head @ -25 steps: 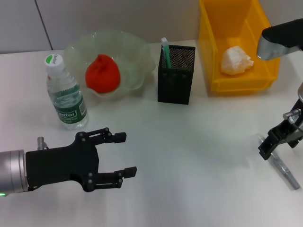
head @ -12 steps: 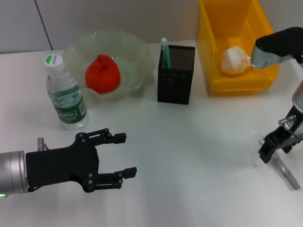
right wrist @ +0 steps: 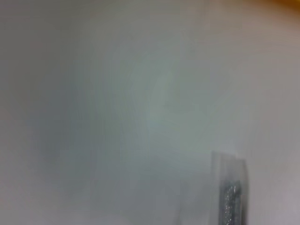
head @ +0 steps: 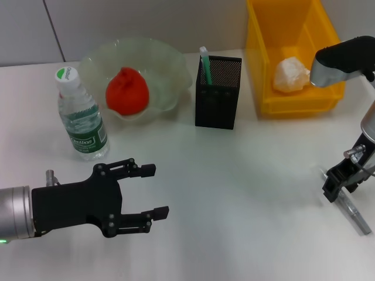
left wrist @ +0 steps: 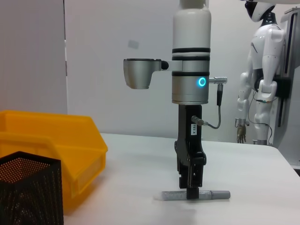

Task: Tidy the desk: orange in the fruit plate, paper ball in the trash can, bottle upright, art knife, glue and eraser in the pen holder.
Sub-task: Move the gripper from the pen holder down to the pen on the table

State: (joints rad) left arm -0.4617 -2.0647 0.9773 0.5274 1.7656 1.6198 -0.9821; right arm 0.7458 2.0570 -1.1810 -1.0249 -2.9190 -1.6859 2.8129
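Observation:
The orange (head: 126,91) lies in the pale-green fruit plate (head: 170,61). The paper ball (head: 291,75) rests in the yellow trash can (head: 263,64). The bottle (head: 81,117) stands upright left of the plate. A green-and-white glue (head: 204,63) sticks out of the black mesh pen holder (head: 218,99). The grey art knife (head: 353,213) (left wrist: 212,194) (right wrist: 231,192) lies flat on the table at the right. My right gripper (head: 336,188) (left wrist: 191,191) points straight down over the knife. My left gripper (head: 158,191) hovers open and empty at the front left. The eraser is hidden.
In the left wrist view the trash can (left wrist: 51,145) and pen holder (left wrist: 29,190) stand to one side of my right arm. White tabletop (head: 246,193) stretches between the two grippers. A white humanoid robot (left wrist: 262,79) stands beyond the table.
My right gripper has partly closed over the art knife. The left arm has not moved.

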